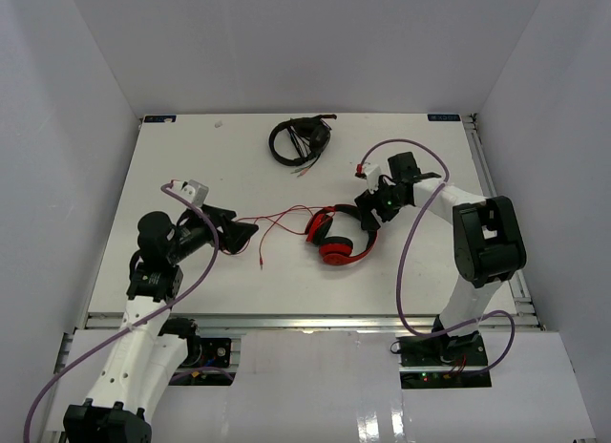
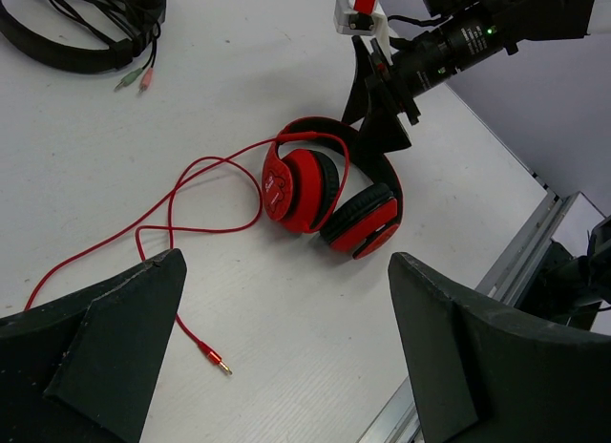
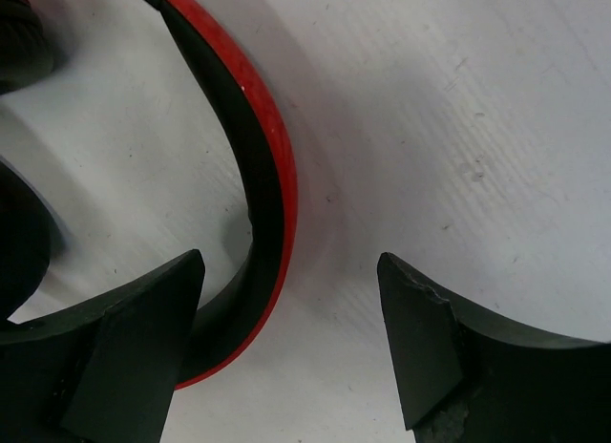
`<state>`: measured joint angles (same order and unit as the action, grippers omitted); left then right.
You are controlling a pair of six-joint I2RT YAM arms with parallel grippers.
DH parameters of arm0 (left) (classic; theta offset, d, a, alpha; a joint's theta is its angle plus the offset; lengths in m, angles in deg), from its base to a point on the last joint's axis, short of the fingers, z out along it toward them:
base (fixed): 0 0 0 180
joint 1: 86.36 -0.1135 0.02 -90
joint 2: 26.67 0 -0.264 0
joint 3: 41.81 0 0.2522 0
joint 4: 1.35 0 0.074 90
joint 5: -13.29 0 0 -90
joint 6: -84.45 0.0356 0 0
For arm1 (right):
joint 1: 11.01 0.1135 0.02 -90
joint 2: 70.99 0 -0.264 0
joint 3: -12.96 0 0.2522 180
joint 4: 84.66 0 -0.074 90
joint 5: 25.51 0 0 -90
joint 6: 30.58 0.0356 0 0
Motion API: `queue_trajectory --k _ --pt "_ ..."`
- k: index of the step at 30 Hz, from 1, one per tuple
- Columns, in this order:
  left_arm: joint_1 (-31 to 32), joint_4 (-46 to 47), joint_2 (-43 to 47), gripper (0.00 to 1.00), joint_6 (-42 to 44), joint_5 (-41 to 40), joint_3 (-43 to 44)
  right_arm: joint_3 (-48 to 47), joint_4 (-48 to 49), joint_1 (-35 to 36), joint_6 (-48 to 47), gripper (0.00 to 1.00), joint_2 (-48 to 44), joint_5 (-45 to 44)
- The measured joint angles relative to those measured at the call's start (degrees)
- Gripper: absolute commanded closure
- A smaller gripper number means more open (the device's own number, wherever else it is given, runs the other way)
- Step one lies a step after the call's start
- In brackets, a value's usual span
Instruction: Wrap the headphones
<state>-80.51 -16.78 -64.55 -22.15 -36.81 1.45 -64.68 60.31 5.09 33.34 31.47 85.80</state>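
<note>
One red headphones [image 1: 336,238] mid table [image 1: 191,157], its one thin red cable [image 1: 277,219] trailing left. Two grippers, both spread: right gripper [image 1: 367,221] straddling the headband [image 3: 272,176], unclamped; left gripper [image 1: 246,235] well above the cable. One black headset [image 1: 299,139] by the far edge.

The red headphones [image 1: 336,241] lay mid-way across the table [image 1: 191,157], their cable [image 1: 277,219] trailing left toward the left tool [image 1: 250,235]. The right tool [image 1: 368,220] was down at the headband, and black headphones [image 1: 299,140] sat near the far edge.

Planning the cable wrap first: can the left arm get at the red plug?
Probably yes: the plug lies well below the open left tool, nothing between them.
</note>
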Motion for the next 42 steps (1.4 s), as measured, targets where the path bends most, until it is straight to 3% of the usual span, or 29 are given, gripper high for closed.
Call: queue_trajectory --k 6,11,17,21,24,29,33,37,42 --pt "0.0 0.3 -1.8 0.02 -0.2 -0.1 0.0 0.7 0.7 0.5 0.1 0.43 0.8 0.1" --pt "0.0 1.1 -2.3 0.02 -1.9 -1.5 0.0 1.9 3.4 1.8 0.4 0.70 0.7 -2.2" --pt "0.0 1.6 -5.8 0.12 -3.0 -1.9 0.0 3.0 5.6 2.8 2.3 0.92 0.0 -4.9" --pt "3.0 1.7 -4.9 0.13 -2.4 -2.7 -0.1 3.9 4.5 3.0 2.8 0.92 -1.4 -5.8" --pt "11.6 1.8 -2.6 0.12 -0.3 -5.7 -0.1 3.9 1.7 3.0 3.3 0.92 -5.0 -7.0" --pt "26.0 3.7 -1.9 0.09 4.6 -8.5 0.4 3.5 -1.1 2.6 2.8 0.92 -21.0 -9.6" --pt "33.3 5.7 -8.2 0.08 11.6 -11.4 3.4 1.9 -1.7 1.8 0.9 0.92 -34.1 -8.9" --pt "35.7 8.5 -14.8 0.06 19.4 -13.9 6.0 -1.0 -5.7 0.1 -1.6 0.92 -41.3 -4.0" --pt "35.6 13.2 -16.8 0.06 25.3 -15.9 6.4 -2.4 -10.5 -1.7 -1.8 0.92 -43.3 1.7"
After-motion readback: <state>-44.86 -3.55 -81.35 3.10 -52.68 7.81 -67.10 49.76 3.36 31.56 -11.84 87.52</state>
